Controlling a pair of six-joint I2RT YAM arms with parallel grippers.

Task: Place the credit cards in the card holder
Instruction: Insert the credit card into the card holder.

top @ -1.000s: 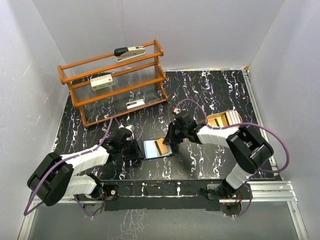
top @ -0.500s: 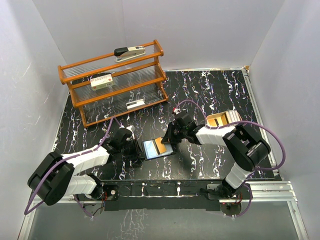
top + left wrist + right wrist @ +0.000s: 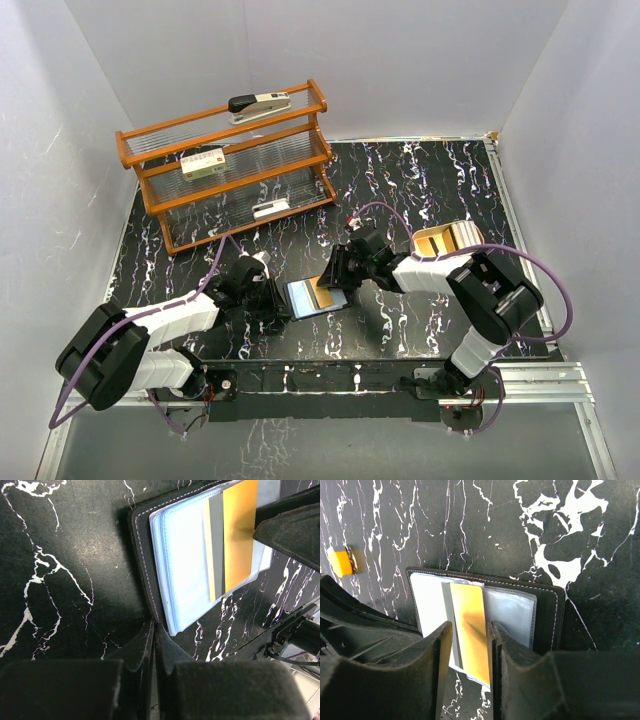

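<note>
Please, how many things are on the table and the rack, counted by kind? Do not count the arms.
card holder: 1
orange card: at least 2
tan tray: 1
wooden rack: 1
stapler: 1
small box: 1
white item: 1
Total: at least 8 visible

Layout: the card holder (image 3: 300, 297) lies open at the centre of the surface (image 3: 420, 180), with the credit card (image 3: 322, 291) on its lining. The left fingers (image 3: 274, 303) clamp its 9 o'clock edge, the right fingers (image 3: 338, 279) flank the credit card from 2 o'clock, and the rack (image 3: 230, 165) stands at 11 o'clock.
</note>
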